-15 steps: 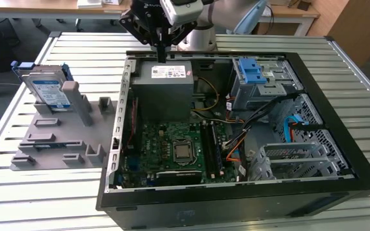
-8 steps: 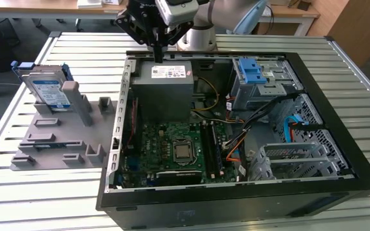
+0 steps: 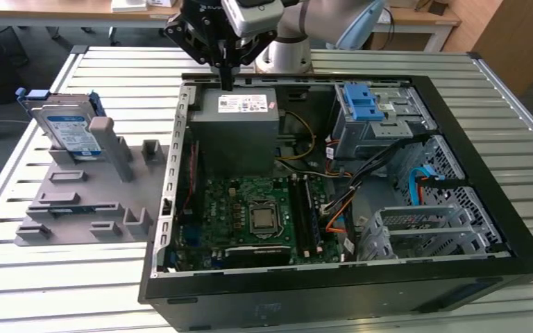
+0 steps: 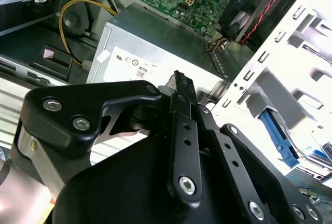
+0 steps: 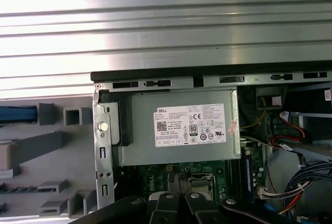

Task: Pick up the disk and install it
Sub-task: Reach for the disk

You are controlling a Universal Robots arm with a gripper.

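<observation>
The disk (image 3: pixel 70 128) is a silver drive with a white-and-blue label in a blue bracket. It leans upright in a grey fixture (image 3: pixel 86 201) on the table, at the exterior view's left of the open computer case (image 3: pixel 341 277). A blue strip of its bracket (image 5: pixel 18 114) also shows in the first wrist view. My gripper (image 3: pixel 225 82) hangs over the case's back edge, just above the power supply, well apart from the disk. Its black fingers (image 4: pixel 179 81) are pressed together with nothing between them.
Inside the case lie the grey power supply box (image 3: pixel 239 128), the green motherboard (image 3: pixel 257 215), loose cables (image 3: pixel 377 173) and a grey drive cage with a blue latch (image 3: pixel 368 107). Ribbed metal table (image 3: pixel 81 291) surrounds the case.
</observation>
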